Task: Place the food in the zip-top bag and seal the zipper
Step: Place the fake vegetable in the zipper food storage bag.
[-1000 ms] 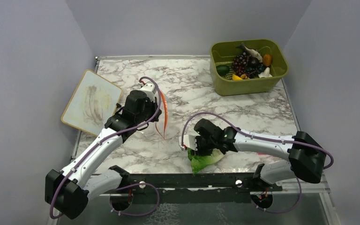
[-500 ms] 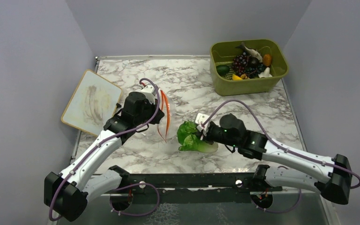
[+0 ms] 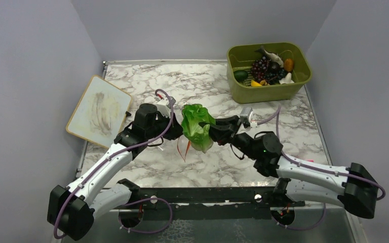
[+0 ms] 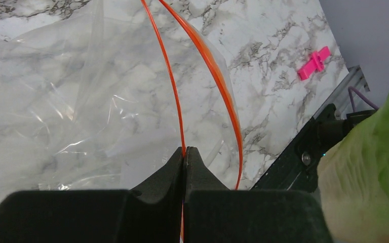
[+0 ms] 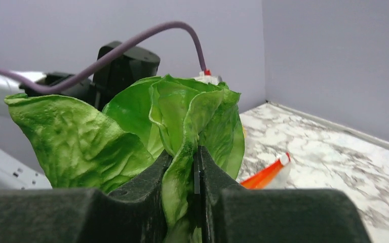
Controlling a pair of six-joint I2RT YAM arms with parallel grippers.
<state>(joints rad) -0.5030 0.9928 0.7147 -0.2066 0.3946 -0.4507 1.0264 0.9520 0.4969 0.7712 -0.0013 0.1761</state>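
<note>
My right gripper (image 3: 214, 132) is shut on the leafy green lettuce (image 3: 196, 125) and holds it in the air at the table's middle, right beside the left gripper. In the right wrist view the lettuce (image 5: 131, 126) is pinched between the jaws of the right gripper (image 5: 187, 167). My left gripper (image 3: 173, 132) is shut on one side of the orange-red zipper (image 4: 174, 91) of the clear zip-top bag (image 4: 81, 101), whose mouth hangs open. The left gripper shows in its own view (image 4: 184, 154). Grapes (image 3: 260, 67), a grey fish (image 3: 269, 54) and other pieces lie in the bin.
The olive-green bin (image 3: 268, 91) stands at the back right. A white board (image 3: 99, 109) leans at the left wall. A small pink clip (image 4: 314, 63) lies on the marble near the front edge. Walls close in on three sides.
My right gripper has lifted the lettuce from the front of the table and carried it back and left, up to the bag's mouth. The left gripper shifted slightly right with the bag.
</note>
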